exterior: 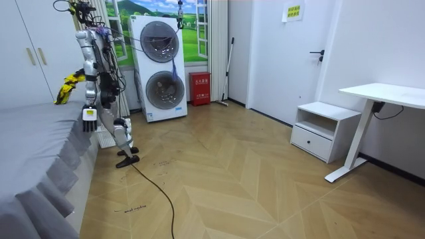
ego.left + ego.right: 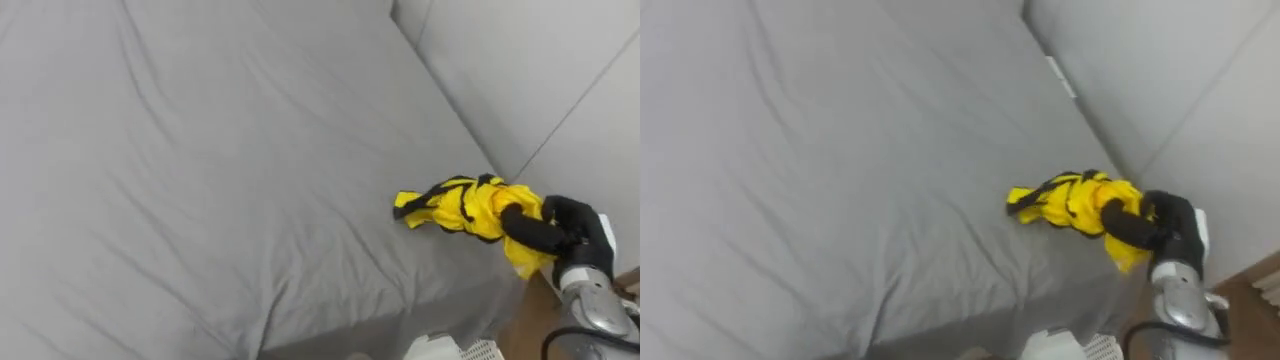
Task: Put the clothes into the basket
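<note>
Early stage: the right hand [image 2: 562,228] is curled round the garment [image 2: 462,205], bunched at the wall-side corner of the bed [image 2: 200,180] and not yet in the basket [image 2: 468,349] below the bed's edge. The garment is thin, crumpled yellow cloth with black stripes, and the bed's grey sheet is softly creased. The left hand [image 1: 89,114] hangs beside the bed, state unreadable.

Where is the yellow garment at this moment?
The yellow garment is at the grey bed's right edge, near the wall, with the right hand curled round it.
</note>
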{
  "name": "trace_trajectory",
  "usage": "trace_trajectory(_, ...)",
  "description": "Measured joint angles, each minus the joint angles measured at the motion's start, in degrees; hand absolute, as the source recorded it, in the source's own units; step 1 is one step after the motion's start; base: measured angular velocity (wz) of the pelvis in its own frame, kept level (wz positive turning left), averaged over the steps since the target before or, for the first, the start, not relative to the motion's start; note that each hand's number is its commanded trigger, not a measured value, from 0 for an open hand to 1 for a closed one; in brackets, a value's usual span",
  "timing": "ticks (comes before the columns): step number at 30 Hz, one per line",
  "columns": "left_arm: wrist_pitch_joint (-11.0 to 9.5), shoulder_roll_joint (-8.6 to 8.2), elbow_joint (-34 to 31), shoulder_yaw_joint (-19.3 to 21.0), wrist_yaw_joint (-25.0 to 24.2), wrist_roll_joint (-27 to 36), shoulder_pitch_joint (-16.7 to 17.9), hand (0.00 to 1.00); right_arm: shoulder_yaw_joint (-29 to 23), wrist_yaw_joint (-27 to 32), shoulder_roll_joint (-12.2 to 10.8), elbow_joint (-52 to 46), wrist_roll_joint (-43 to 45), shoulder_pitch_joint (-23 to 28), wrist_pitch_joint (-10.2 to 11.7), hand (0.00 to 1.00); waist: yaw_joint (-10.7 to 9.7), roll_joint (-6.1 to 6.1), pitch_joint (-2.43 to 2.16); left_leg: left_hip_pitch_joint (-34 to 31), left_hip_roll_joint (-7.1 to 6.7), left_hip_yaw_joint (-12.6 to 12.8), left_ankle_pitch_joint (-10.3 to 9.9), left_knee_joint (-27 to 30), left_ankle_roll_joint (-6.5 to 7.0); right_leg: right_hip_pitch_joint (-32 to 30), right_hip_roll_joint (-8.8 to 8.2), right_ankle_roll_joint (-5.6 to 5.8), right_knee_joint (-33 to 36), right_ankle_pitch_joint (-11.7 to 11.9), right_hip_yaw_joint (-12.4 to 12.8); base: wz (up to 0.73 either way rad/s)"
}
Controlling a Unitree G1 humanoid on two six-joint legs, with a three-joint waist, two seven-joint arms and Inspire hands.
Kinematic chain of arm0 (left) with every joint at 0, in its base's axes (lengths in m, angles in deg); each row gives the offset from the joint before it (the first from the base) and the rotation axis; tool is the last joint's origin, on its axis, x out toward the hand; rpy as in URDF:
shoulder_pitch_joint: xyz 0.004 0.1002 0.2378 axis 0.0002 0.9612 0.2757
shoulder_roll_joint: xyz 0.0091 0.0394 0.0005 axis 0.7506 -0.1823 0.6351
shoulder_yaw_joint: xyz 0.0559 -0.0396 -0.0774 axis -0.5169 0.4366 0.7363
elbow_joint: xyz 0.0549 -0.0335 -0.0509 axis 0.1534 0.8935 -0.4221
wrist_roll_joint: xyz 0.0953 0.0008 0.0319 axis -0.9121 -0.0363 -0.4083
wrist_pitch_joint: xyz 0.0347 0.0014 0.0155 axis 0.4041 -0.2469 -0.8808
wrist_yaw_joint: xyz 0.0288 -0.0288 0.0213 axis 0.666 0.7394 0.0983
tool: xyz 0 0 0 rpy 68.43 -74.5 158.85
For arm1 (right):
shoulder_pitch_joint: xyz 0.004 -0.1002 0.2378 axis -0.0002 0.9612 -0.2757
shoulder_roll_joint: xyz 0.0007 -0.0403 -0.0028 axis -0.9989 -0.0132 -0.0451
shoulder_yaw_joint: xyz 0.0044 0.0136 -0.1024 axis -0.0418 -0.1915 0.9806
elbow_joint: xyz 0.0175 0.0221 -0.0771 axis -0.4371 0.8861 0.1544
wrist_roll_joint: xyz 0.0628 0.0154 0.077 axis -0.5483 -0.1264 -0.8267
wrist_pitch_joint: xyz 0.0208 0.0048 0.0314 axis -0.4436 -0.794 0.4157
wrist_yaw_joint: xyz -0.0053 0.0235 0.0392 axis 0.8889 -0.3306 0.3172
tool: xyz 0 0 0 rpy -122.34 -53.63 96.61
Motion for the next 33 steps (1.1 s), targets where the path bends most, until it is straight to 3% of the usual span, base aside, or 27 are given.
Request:
trace_trajectory(6,1.89,0.1,-2.83,3.21,0.11,-0.72,0.55,0.0,-3.14,1.74,-0.16,-3.59,-0.36,5.76,-3.01,1.0,-1.46,1.06,0.04,2.92,0.66,3.42,-1.24,-0.52,-0.46,1.0,1.23,-0.17,0.22,0.15,3.39,-0.4)
trace_trajectory(10,1.86,0.1,-3.6,3.07,0.11,-0.67,2.4,0.0,-4.81,2.36,-1.0,-3.94,-0.43,8.73,-3.09,1.0,-4.02,1.16,0.5,3.61,1.24,4.67,-2.29,-0.48,-0.89,1.21,2.18,-0.23,0.14,0.12,5.08,-0.19)
trace_trajectory(12,1.86,0.12,-3.46,2.82,0.11,-0.83,3.25,0.0,-5.46,2.68,-1.52,-3.94,-0.58,9.5,-3.1,1.0,-4.33,1.56,0.62,3.59,1.26,6.3,-2.54,-0.5,-1.08,0.57,2.73,-0.3,0.24,0.23,6.55,-0.39)
trace_trajectory(18,1.82,0.13,-3.13,0.97,0.12,-2.05,5.44,0.0,-5.57,3.54,-2.17,-3.92,-0.86,11.94,-3.11,1.0,-5.61,2.1,0.42,3.57,1.37,9.44,-2.61,-0.34,-1.19,-0.66,3.26,-0.37,0.25,0.46,9.91,-0.33)
trace_trajectory(21,1.82,0.1,-3.04,0.29,0.43,-1.66,5.68,0.0,-5.71,2.99,-2.13,-3.61,-0.4,11.85,-3.1,1.0,-6.12,3.09,0.08,2.08,1.32,10.38,-2.62,-0.25,-1.19,-2.31,3.49,-0.1,0.68,0.77,11.6,-0.3)
trace_trajectory(23,1.74,0.12,-3.1,-0.59,0.43,-1.46,4.99,0.0,-5.71,1.49,-2.14,-2.8,-0.01,11.33,-3.1,1.0,-7.14,3.86,0.13,0.32,1.35,10.87,-2.62,0.02,-1.19,-4.67,3.5,0.09,1.44,0.91,12.45,-0.21)
trace_trajectory(25,1.73,0.04,-2.96,-1.36,0.43,-1.45,4.37,0.0,-5.72,0.93,-2.11,-1.95,1.17,10.57,-3.11,1.0,-7.32,4.5,0.45,-1.09,1.36,10.94,-2.62,0.8,-1.18,-6.44,3.41,0.17,2.39,0.93,12.78,-0.2)
trace_trajectory(27,1.75,0.08,-2.88,-2.51,0.41,-1.5,3.6,0.0,-5.6,0.84,-2.11,-1.26,1.97,9.78,-3.08,1.0,-7.64,5.31,0.46,-3.03,1.25,10.97,-2.63,1.42,-1.16,-8.7,3.41,0.26,3.33,0.95,13.23,-0.15)
trace_trajectory(31,1.55,-0.58,-0.9,-4.02,0.14,1.26,0.22,0.0,-5.39,-0.31,-1.96,3.5,4.03,5.03,-2.94,1.0,-7.66,7.32,0.78,-7.22,1.16,11.67,-2.63,2.02,-1.14,-14.31,3.73,0.45,6.12,0.98,14.23,-0.14)
trace_trajectory(33,1.35,-0.77,-0.14,-4.62,0.12,2.94,-1.77,0.0,-5.05,-0.31,-1.58,7.07,4.04,1.69,-2.4,1.0,-7.75,7.72,0.95,-9.99,1.1,11.54,-2.62,3.44,-1.12,-17.27,3.6,0.55,7.84,0.9,14.4,-0.03)
